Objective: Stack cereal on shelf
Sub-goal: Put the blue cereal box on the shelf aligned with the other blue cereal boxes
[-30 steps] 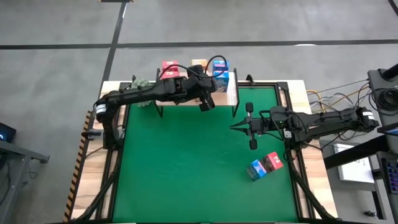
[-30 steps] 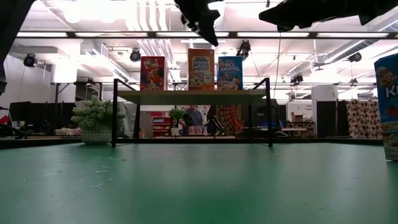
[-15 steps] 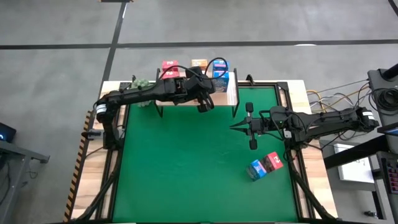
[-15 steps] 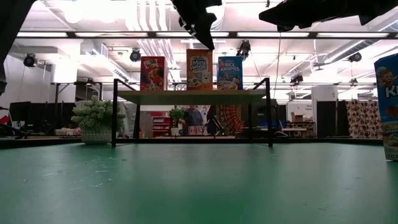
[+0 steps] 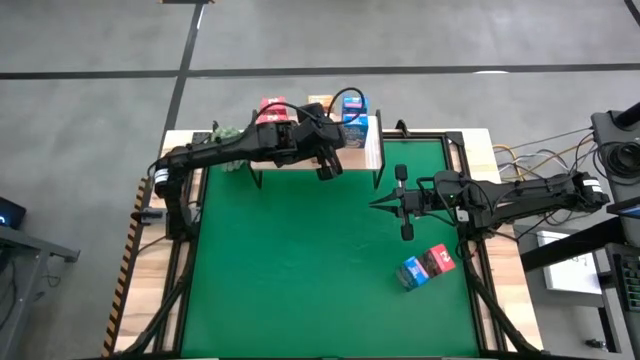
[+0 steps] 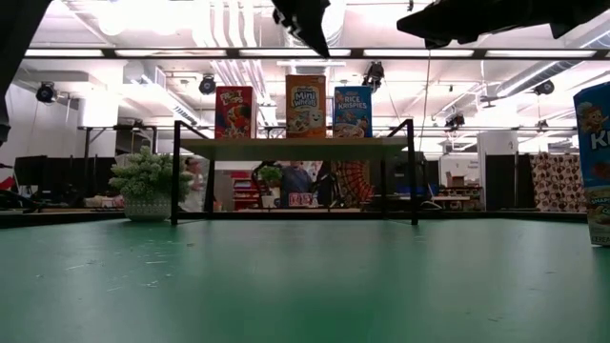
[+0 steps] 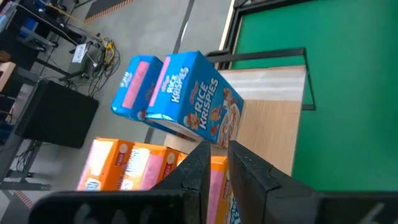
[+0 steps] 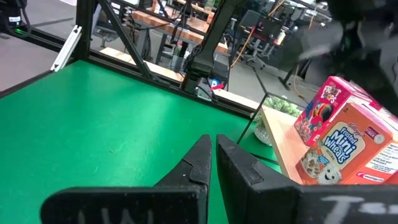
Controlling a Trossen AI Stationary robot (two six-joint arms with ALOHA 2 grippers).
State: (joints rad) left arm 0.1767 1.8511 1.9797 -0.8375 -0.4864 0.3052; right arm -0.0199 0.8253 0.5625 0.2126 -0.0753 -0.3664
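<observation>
The light wood shelf (image 5: pixel 372 150) on black legs stands at the mat's far edge. In the low view the shelf (image 6: pixel 286 147) carries a pink-red box (image 6: pixel 234 111), an orange box (image 6: pixel 305 106) and a blue box (image 6: pixel 353 111), all upright in a row. The left wrist view shows more blue (image 7: pixel 199 106) and orange boxes (image 7: pixel 124 165) behind them. My left gripper (image 5: pixel 328 168) is shut and hangs above the orange box without touching it (image 6: pixel 322 50). My right gripper (image 5: pixel 375 205) is shut and hovers over the mat's right part.
A blue box (image 5: pixel 412 272) and a pink-red box (image 5: pixel 438 260) stand together on the green mat (image 5: pixel 300 260) near its right edge. One blue box (image 6: pixel 596 162) shows at the low view's right edge. A green plant (image 5: pixel 228 133) stands left of the shelf.
My left gripper has risen a little above the orange box on the shelf, staying shut. The right arm has kept still.
</observation>
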